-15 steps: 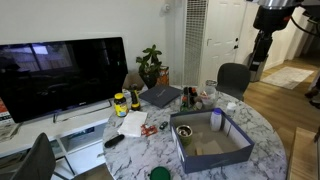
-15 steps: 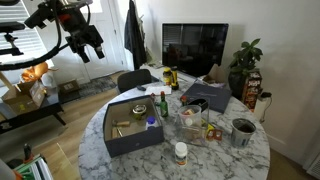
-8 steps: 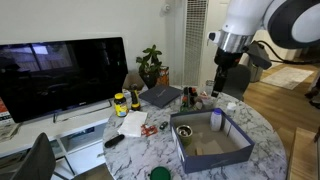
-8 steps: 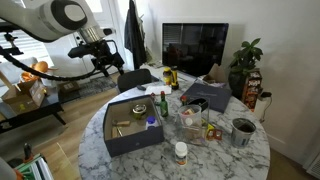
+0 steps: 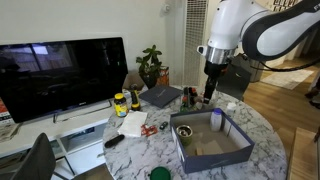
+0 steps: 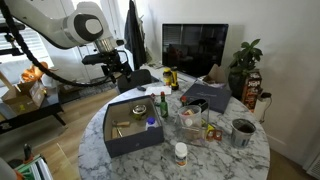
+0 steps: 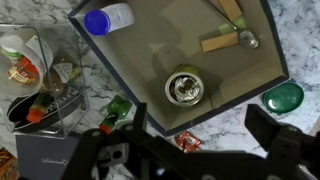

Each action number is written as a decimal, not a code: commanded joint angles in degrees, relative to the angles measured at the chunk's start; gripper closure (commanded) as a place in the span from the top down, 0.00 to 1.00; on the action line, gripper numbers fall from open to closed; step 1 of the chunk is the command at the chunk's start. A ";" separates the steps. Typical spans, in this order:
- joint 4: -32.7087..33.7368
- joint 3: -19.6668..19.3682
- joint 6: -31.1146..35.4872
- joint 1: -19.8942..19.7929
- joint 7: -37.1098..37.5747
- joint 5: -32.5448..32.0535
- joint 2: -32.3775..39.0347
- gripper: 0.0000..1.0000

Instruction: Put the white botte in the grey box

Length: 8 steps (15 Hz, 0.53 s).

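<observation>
1. In an exterior view the claw (image 5: 210, 92) hangs at upper right of centre, above the far side of the round marble bench (image 5: 150, 150). It is too small here to tell how its fingers stand. The grey box (image 5: 181, 142) lies on the bench at lower right.
2. In an exterior view the claw (image 6: 120, 72) hovers left of centre, above the grey box (image 6: 128, 142). The white bottle (image 6: 180, 153) stands upright on the bench at bottom centre, outside the grey box, near its right corner.
3. In the wrist view the claw (image 7: 190, 150) spans the bottom edge, fingers spread wide and holding nothing. The grey box (image 7: 150, 55) fills the upper middle, with a can (image 7: 185, 88) inside. The white bottle (image 7: 14, 46) sits at far upper left, outside it.
</observation>
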 commanded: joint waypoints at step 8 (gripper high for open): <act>-12.61 -16.87 6.27 -11.06 0.78 3.18 -8.06 1.00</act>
